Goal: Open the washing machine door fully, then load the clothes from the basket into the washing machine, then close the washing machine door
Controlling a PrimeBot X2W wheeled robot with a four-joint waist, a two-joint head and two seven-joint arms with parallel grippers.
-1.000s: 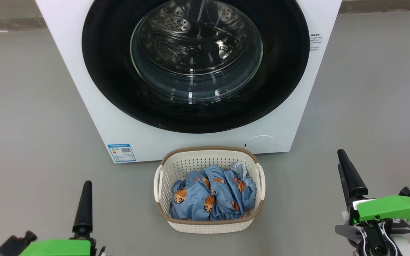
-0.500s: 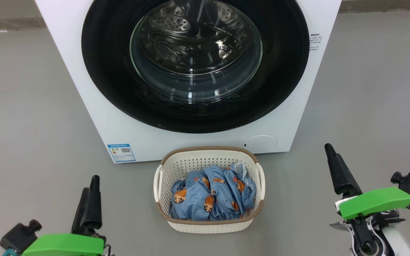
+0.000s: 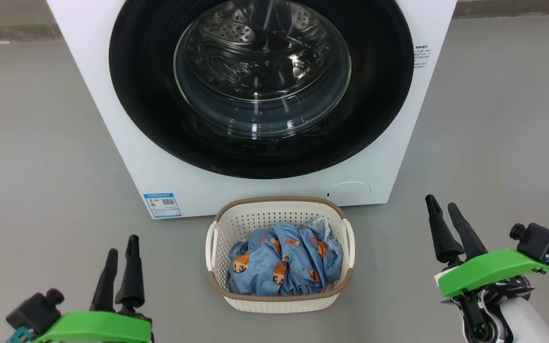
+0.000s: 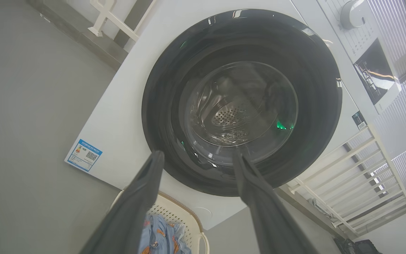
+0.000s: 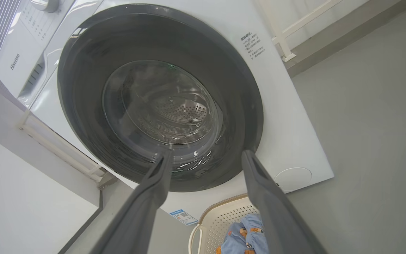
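"Two grippers, and neither one busy?"

"Not in the head view. The left gripper (image 3: 123, 244) hangs low over the near left of the floor (image 3: 41, 166) and the right gripper (image 3: 440, 201) over the near right. Each has its fingers spread and nothing between them. They flank the basket (image 3: 279, 205), I'd guess so either arm can reach in."

"And the washing?"

"The clothes (image 3: 284, 264) lie bunched inside the basket. It stands on the floor just in front of the washing machine (image 3: 127, 157), under the washing machine door (image 3: 141, 95), probably to keep the carry short. That door looks shut, flush with the front, and the drum (image 3: 255, 47) shows through its glass."

"The left wrist view?"

"Its own two fingers stand wide apart and empty, pointing up at the door's lower rim. A corner of the basket with blue cloth sits below them."

"The right wrist?"

"Much the same: fingers parted, gripping nothing, framing the lower rim, with the basket beneath. I reckon opening the door comes first, and it isn't begun."
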